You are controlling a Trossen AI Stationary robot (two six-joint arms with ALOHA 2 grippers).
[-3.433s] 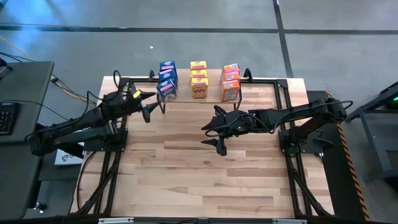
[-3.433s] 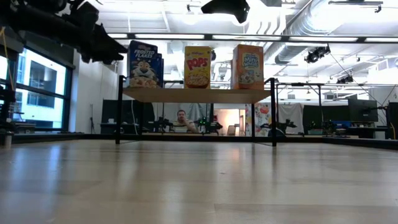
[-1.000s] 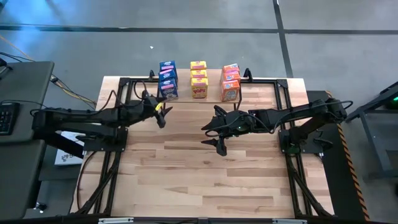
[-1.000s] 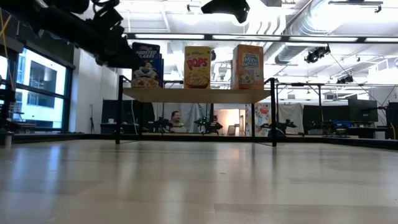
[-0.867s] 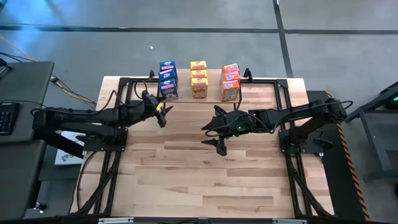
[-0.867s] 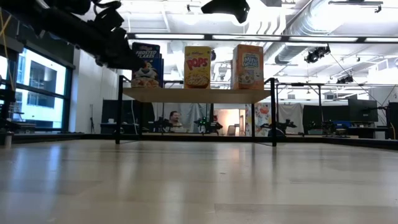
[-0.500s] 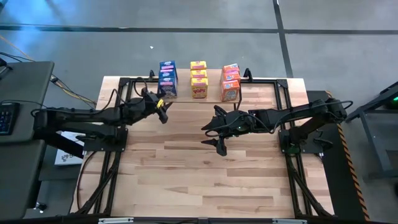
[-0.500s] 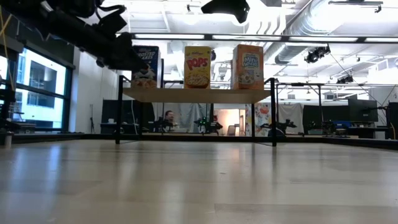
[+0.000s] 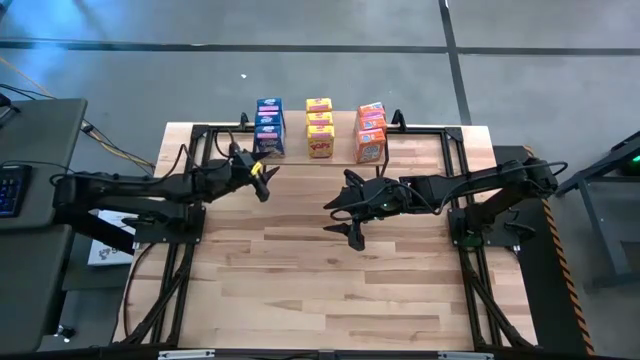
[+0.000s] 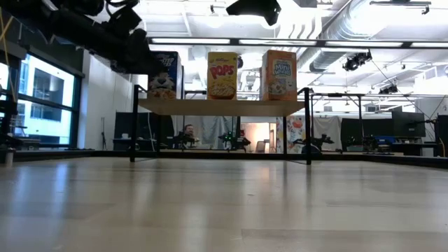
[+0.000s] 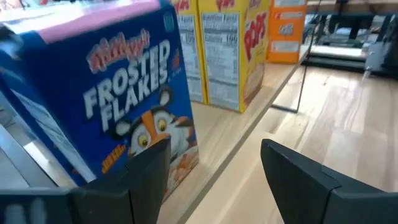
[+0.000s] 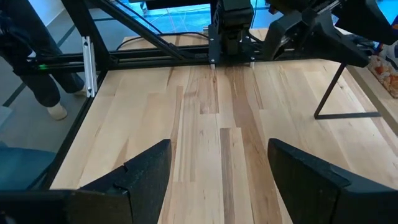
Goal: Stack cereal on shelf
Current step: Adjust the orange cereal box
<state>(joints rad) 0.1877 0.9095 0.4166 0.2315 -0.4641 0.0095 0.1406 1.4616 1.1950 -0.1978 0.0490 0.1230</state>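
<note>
Left end effector [image 9: 262, 180] fingers apart, empty, at shelf [image 9: 300, 152] front edge beside blue cereal boxes [image 9: 269, 126]

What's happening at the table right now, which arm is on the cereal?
The left gripper is at the blue cereal boxes at the shelf's left end, jaws open with nothing between them, its wrist camera right up against a Frosted Flakes box. Yellow boxes and orange boxes stand in their own rows beside them. The right gripper waits open over the middle of the table, holding nothing.
</note>
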